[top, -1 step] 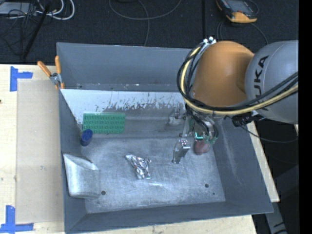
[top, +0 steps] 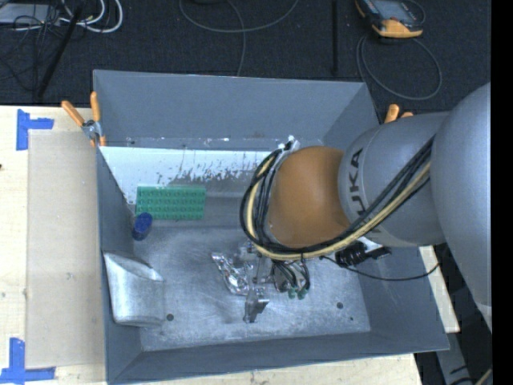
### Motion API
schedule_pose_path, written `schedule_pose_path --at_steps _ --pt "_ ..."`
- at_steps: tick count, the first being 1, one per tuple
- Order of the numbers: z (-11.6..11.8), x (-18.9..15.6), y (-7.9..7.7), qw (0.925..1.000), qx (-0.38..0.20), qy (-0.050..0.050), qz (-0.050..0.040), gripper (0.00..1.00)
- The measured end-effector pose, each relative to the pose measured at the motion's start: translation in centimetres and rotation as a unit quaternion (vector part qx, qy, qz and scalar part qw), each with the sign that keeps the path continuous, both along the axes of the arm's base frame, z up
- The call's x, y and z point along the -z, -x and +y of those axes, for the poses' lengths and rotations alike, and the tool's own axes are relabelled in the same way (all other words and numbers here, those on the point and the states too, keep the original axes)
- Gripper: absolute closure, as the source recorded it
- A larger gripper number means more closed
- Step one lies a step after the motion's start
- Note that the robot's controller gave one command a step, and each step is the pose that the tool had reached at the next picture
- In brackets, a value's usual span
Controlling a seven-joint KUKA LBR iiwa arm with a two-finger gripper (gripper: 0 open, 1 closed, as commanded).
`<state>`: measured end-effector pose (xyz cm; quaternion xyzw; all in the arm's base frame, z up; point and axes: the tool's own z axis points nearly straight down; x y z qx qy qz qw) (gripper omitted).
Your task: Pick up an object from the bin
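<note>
Arm (top: 401, 183) is down, gripper (top: 258, 291) beside a shiny clump (top: 230, 269) at its nine o'clock. Jaws I can't tell; I judge nothing lifted yet.

Green studded plate (top: 170, 203) back-left; blue cap (top: 142, 227) just beside; grey sheet (top: 135, 289) front-left

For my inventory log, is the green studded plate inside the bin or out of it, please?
Inside: the green studded plate sits within the bin, by its back wall, beside a small blue cap.
</note>
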<state>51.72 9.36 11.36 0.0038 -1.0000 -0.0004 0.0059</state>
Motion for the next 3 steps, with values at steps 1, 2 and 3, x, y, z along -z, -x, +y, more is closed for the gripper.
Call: schedule_pose_path --at_steps 1,2,3 --pt "-1.0 4.2 -3.3 0.9964 -0.085 -0.001 -0.0066 0.0" --pt "-1.0 3.9 -3.5 0.9965 -0.083 -0.001 -0.0085 1.0" --pt "-1.1 -11.4 -3.0 0.9909 -0.134 -0.001 -0.0103 1.0"
